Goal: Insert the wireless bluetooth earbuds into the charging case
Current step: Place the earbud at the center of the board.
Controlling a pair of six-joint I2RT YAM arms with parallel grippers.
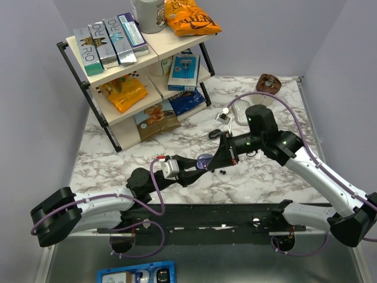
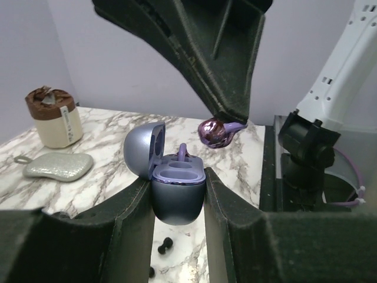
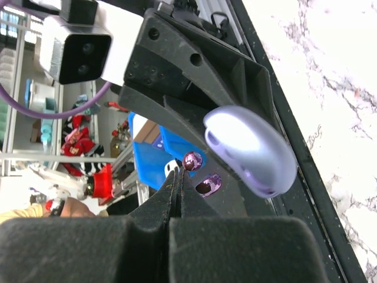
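Between the jaws of our left gripper [image 2: 175, 180] we clamp the charging case [image 2: 177, 203] by its lower body, upright with the lid tipped back, so the wells face up. Just beyond it our right gripper [image 2: 232, 115], pinched shut, holds the earbud [image 2: 213, 132] beneath its tips, long axis seemingly level, not yet aimed downward.

Top board of the shelf rack [image 1: 147, 61], far-left end: the teal box [image 1: 87, 53] shows big letters "RO", and that's the only clear read. Next along the board, the silver box [image 1: 101, 42] carries large lettering, too blurred. The orange bag [image 1: 189, 17] at the right end: dark print, unreadable. One level down, the blue box [image 1: 182, 72]: text too small.
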